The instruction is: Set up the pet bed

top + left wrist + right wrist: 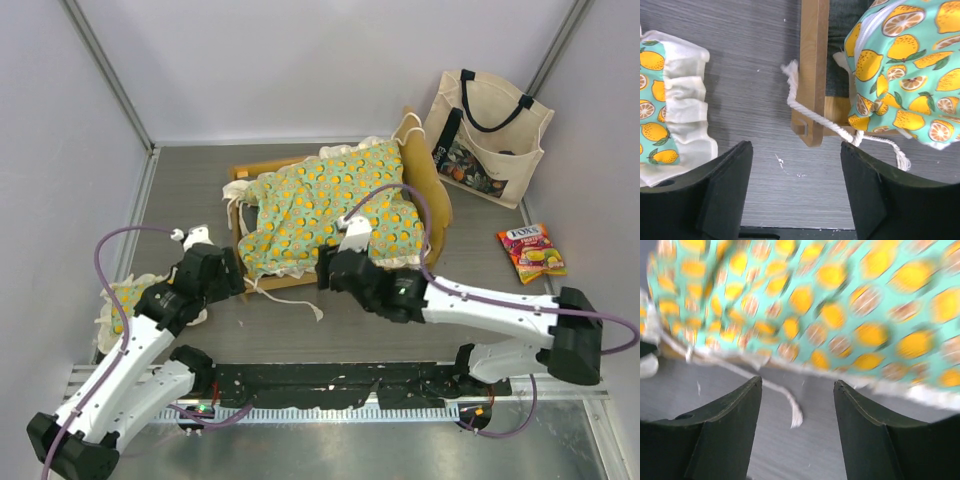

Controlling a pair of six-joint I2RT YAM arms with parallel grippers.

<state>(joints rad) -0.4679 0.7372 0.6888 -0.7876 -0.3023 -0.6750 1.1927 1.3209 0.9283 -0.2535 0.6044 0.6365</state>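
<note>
Wood: one pet bed (310, 210) frame; cloth: one pillow (115, 298)

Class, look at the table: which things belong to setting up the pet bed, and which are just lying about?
For the job: wooden bed frame; lemon-print mattress cushion; probably the small matching pillow.
Lying about: cream tote bag; Fox's sweets packet.
</note>
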